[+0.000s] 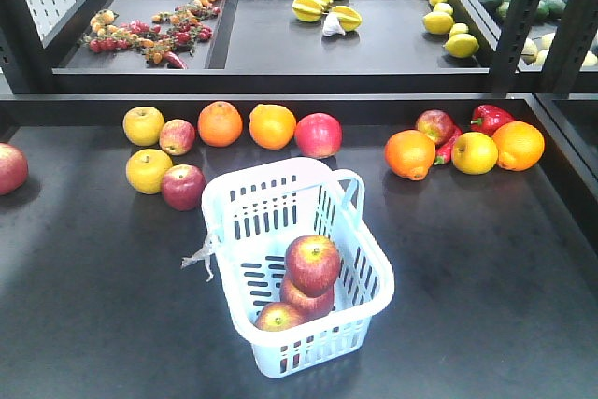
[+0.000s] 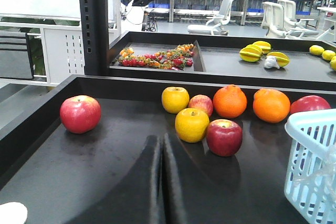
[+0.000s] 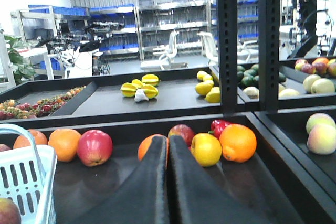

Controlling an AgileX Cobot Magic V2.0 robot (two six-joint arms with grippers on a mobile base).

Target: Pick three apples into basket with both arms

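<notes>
Resting in the basket (image 1: 360,273), three apples (image 1: 312,263) lie clear of both grippers' fingers (image 2: 160,182)

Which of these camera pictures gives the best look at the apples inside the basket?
The exterior front-facing view: it looks down into the basket, showing three apples stacked inside. The left wrist view shows only the basket's slotted corner, no apples inside. The right wrist view shows the basket's edge and a sliver of one apple.

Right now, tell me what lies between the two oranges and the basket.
Front view: nothing but bare black tabletop between the two oranges and the basket.
</notes>
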